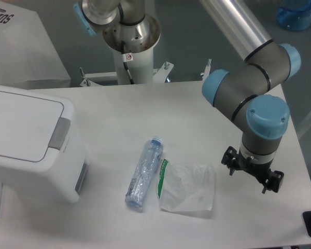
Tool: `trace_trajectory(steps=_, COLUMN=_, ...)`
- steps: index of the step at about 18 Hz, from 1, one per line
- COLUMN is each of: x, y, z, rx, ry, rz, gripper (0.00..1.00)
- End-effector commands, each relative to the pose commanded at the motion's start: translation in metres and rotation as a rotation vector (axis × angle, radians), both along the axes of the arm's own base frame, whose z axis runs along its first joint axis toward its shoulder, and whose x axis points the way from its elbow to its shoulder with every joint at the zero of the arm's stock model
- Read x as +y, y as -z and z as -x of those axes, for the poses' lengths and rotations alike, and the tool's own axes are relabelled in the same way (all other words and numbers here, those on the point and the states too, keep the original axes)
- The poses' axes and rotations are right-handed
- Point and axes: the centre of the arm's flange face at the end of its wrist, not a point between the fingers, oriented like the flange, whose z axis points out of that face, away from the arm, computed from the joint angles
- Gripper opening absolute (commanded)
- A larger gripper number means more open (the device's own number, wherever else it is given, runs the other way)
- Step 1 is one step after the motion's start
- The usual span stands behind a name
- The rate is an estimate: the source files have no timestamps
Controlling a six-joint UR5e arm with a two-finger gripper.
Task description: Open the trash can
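Observation:
The trash can [36, 171] is a large white boxy bin at the table's left edge, its flat lid [18, 124] lying shut. A grey rectangular push button [59, 133] sits on the rim at the lid's right side. My gripper [251, 171] hangs over the right part of the table, pointing down, far to the right of the bin. Its black fingers [273, 181] stick out wide on both sides of the wrist, open, with nothing between them.
A crushed clear plastic bottle [143, 174] with a blue cap lies mid-table. A clear plastic bag [189, 187] lies just to its right, between the bottle and my gripper. The arm's base column [129, 46] stands at the table's back edge.

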Motion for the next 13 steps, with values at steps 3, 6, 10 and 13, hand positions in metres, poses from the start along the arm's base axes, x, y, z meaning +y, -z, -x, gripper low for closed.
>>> trace_trajectory(steps=3, x=0.0014, y=-0.0043, z=0.0001, rx=0.008, ry=0.0, rz=-0.005, gripper=1.0)
trace_trajectory(steps=6, x=0.0012, y=-0.0053, z=-0.0009, rx=-0.002, ry=0.001, rz=-0.016, gripper=1.0)
trace_trajectory(steps=10, x=0.0057, y=-0.0038, z=-0.0051, rx=-0.013, ry=-0.004, rz=-0.029, gripper=1.0)
trace_trajectory(steps=13, x=0.0071, y=-0.0025, z=-0.0071, rx=-0.069, ry=-0.037, rz=-0.121, gripper=1.0)
